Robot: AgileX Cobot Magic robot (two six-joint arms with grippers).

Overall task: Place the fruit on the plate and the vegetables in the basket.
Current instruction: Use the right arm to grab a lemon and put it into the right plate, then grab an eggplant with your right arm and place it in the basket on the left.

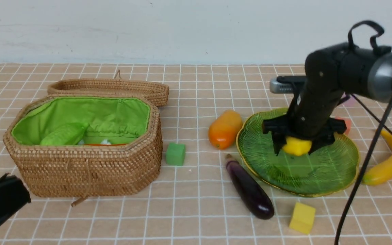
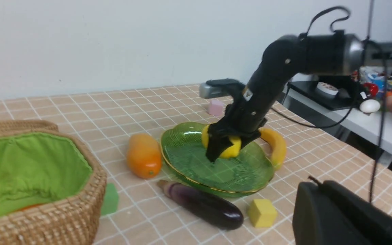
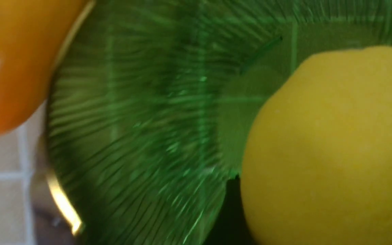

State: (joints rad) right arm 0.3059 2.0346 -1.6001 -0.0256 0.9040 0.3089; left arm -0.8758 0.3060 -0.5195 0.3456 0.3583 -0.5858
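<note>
My right gripper (image 1: 296, 149) hangs over the green glass plate (image 1: 318, 172), its jaws wide around the yellow lemon (image 1: 297, 145), which sits between its black fingers just above the dish. Left of the plate lies the orange mango-like fruit (image 1: 225, 129); the banana (image 1: 391, 160) lies to its right. In front of the plate the dark-purple eggplant (image 1: 249, 187) rests on the tablecloth. The wicker basket (image 1: 87, 170) at left holds the light-green gourd (image 1: 65, 134) and a sliver of orange carrot (image 1: 104, 144). My left gripper (image 1: 7, 177) is shut and empty at the near left.
A green cube (image 1: 175, 153) sits beside the basket and a yellow cube (image 1: 302, 217) in front of the plate. The basket's lid (image 1: 114, 86) lies open behind it. A pink block (image 2: 215, 107) stands behind the plate. A side table (image 2: 369, 122) with clutter stands beyond the right edge.
</note>
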